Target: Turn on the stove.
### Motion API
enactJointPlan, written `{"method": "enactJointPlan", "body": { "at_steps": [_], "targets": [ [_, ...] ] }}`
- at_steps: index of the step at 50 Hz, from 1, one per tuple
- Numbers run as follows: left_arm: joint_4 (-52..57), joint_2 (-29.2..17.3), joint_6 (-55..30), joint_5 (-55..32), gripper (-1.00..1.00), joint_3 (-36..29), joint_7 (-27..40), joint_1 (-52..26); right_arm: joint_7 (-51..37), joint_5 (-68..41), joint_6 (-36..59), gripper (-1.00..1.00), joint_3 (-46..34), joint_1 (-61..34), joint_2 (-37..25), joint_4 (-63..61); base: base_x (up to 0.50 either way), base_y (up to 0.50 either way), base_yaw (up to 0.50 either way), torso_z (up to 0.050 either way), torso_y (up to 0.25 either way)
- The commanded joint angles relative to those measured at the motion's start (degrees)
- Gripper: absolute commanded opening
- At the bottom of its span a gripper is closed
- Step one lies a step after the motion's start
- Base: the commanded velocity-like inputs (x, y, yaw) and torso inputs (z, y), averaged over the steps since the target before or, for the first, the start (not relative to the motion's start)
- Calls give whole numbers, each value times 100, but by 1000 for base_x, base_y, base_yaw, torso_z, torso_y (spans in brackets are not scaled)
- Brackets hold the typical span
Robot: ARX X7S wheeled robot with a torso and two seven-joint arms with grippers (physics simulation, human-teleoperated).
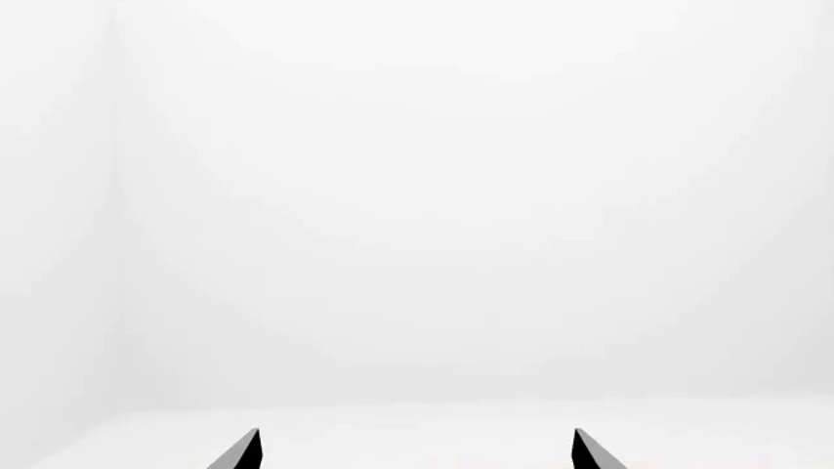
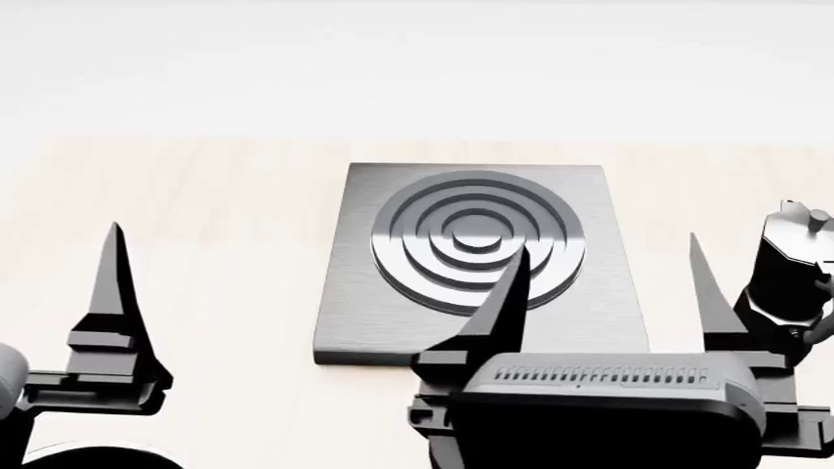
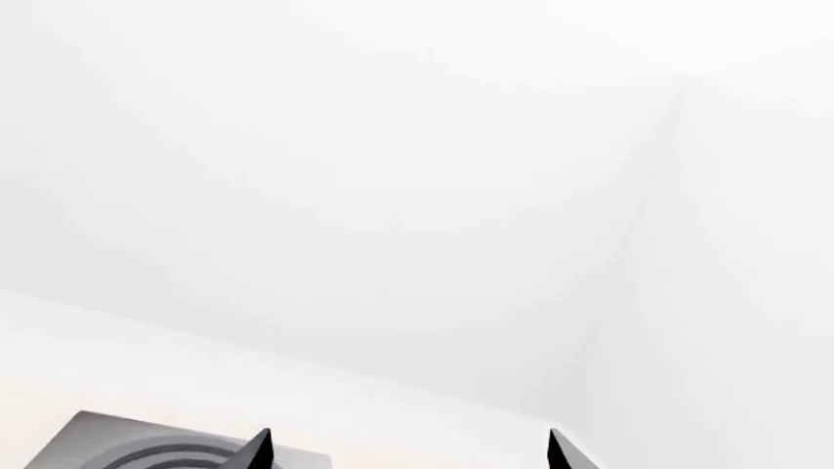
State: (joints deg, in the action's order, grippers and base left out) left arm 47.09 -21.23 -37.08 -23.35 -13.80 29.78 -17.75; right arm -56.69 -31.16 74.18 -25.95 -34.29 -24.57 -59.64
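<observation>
Head view: one pale, wood-toned counter [image 2: 195, 244] under a plain white backdrop.
Stove [image 2: 548, 293]: one flat, square slab of brushed grey metal lying at the middle of the counter, ahead of and between the two arms; its near edge is partly hidden by the right arm's housing.
Burner [image 2: 476, 234]: one raised set of concentric rings on the far half of the slab, dark grooves between shiny bands.
Knob: cannot be made out in any view.
Moka pot [image 2: 795, 269]: one tall, faceted black pot with a lighter lid, standing at the right edge, just beside the stove and apart from it.
Right gripper [image 2: 606, 283]: two slim, black, pointed fingers [image 2: 502, 293] spread wide with nothing between them; the left tip overlaps the burner in this view.
Left gripper [image 1: 417, 449]: two thin black tips set wide apart in the left wrist view, holding nothing; only one shows from the head.
Right wrist view: a corner of the grey slab with ring edges, white walls beyond.
</observation>
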Motion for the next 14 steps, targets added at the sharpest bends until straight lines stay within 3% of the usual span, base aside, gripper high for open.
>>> {"method": "enactJointPlan", "body": {
  "at_steps": [1,14],
  "targets": [
    [138,-29,-78,-72,100,29,56,-22,-522,-575,8,100,-81,-223,-147,3,0,0,0,0,0],
    [276,-57,-129,-136,100,39,110,-39,-801,-901,-108,100,-144,-329,-260,34,0,0,0,0,0]
  ]
}}
